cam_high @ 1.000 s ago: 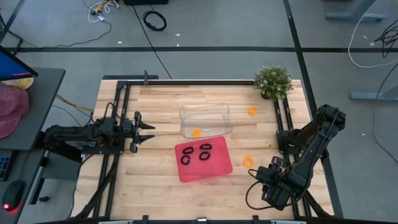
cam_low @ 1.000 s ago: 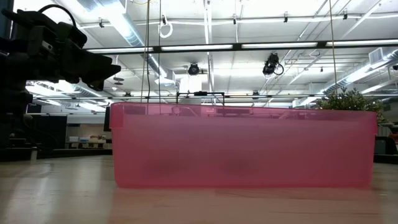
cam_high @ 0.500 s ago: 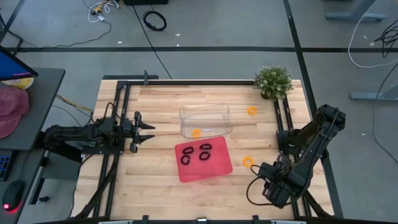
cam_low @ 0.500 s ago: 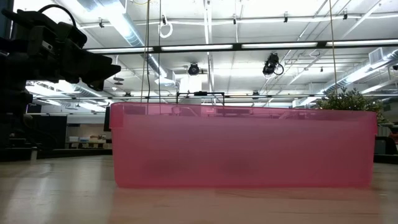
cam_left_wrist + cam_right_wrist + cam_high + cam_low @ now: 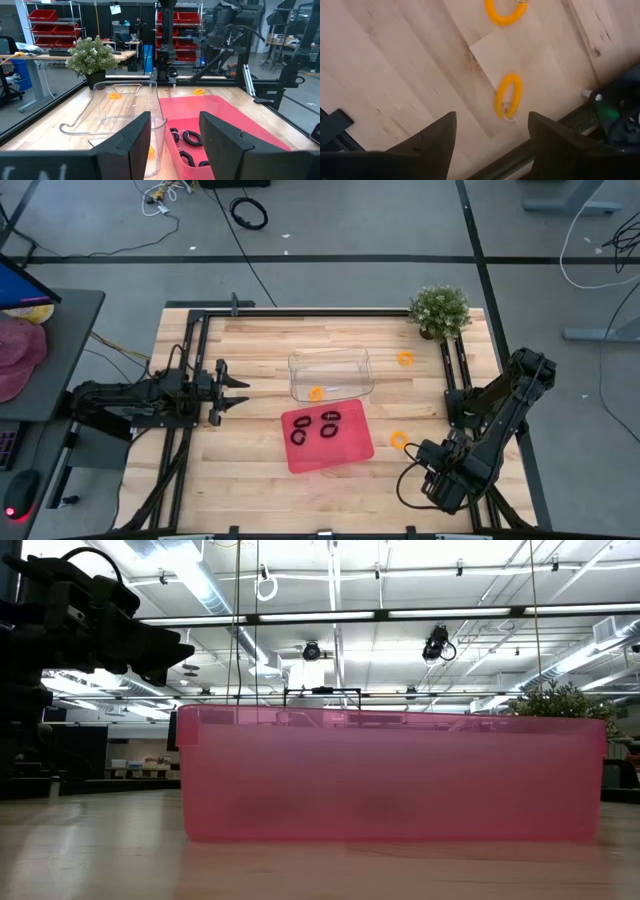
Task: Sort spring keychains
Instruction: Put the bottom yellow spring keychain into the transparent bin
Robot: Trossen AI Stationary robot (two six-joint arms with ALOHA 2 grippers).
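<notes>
Just beyond the right gripper (image 5: 490, 132), wide open and empty, lies an orange keychain (image 5: 508, 96).

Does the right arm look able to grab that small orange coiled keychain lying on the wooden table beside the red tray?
Probably yes. The orange coiled keychain lies near another on bare wooden table, with the open right gripper close by.

Pale wooden table (image 5: 250, 470), red tray (image 5: 345, 452) near centre, clear plastic bin (image 5: 330, 365) just behind it, small potted plant (image 5: 439, 310) at far right corner, black cable coil (image 5: 249, 214) on floor beyond, pink object, possibly a cap (image 5: 18, 355), on side desk (image 5: 60, 315)
</notes>
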